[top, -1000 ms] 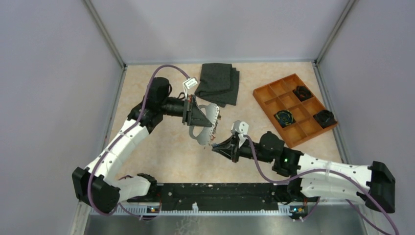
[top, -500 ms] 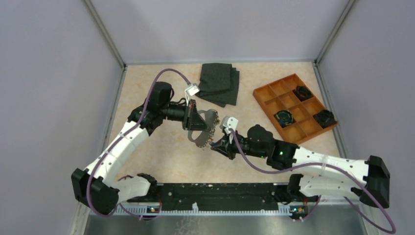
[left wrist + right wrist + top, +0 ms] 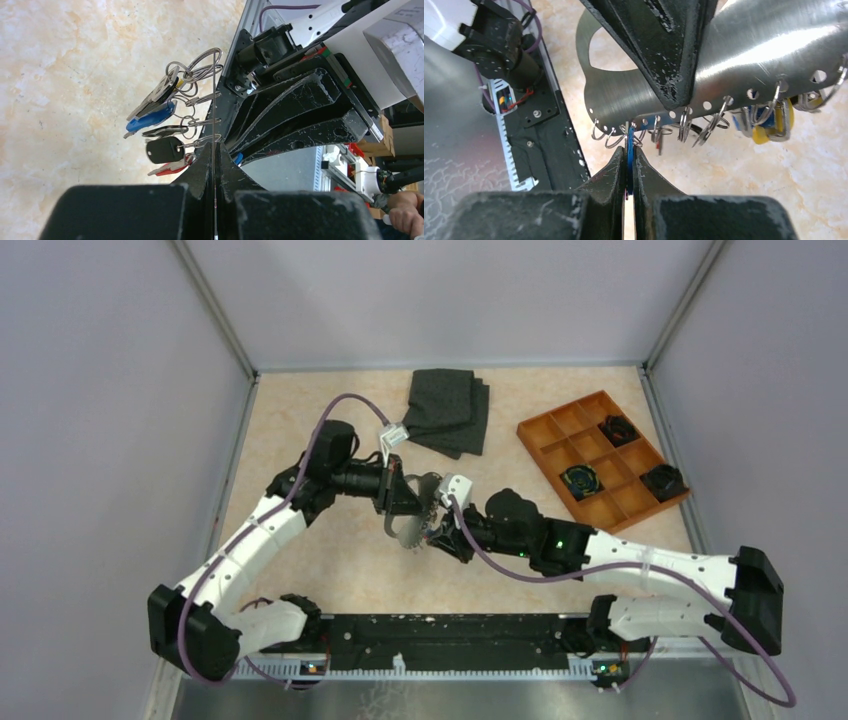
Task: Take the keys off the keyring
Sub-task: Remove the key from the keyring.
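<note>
While keys (image 3: pixel 152 117) hang from the keyring (image 3: pixel 749 50), tray (image 3: pixel 548 447) holds clumps (image 3: pixel 617 428) (three).

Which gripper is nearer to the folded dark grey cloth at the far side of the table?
Left. The left gripper sits just on the near side of the folded dark grey cloth, slightly to its left; the right gripper is farther toward the near edge.

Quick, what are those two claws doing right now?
The left gripper: shut on the keyring.
The right gripper: shut on a blue key.
</note>
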You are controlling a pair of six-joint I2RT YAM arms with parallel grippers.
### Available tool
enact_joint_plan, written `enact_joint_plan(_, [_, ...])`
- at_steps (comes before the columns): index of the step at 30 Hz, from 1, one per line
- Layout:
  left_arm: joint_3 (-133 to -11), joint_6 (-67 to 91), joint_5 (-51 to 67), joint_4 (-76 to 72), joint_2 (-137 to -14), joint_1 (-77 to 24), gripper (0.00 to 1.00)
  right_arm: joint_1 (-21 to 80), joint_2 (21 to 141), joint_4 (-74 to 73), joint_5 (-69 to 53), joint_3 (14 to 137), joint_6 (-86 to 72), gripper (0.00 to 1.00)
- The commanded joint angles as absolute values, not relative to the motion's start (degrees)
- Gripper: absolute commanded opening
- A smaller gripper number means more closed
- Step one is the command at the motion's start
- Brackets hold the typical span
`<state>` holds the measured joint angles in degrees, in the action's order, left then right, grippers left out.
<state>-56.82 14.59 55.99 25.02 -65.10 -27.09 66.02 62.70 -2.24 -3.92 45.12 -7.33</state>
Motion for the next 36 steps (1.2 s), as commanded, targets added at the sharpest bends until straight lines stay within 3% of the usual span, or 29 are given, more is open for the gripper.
enact_joint_plan(1, [-55.0, 18.0, 54.6, 18.8, -64.0, -27.2, 0.00, 66.7, 63.1, -3.1, -0.4, 47.9, -8.2, 0.00])
enact_joint_plan(12, [-51.9, 22.8, 51.9, 15.8, -64.5, -24.4, 0.00, 66.7, 60.6, -6.3, 3.5, 45.6, -9.1, 0.00])
enact_joint_plan(21, [-50.8, 25.5, 56.4, 10.2, -63.5, -20.7, 0.00, 66.7, 60.9, -6.6, 4.0, 43.6, -10.7, 0.00])
enact_joint_plan(36, [-52.0, 17.1, 54.2, 15.4, -62.4, -22.0, 0.00, 66.7, 65.1, -6.7, 2.6, 48.7, -8.7, 0.00])
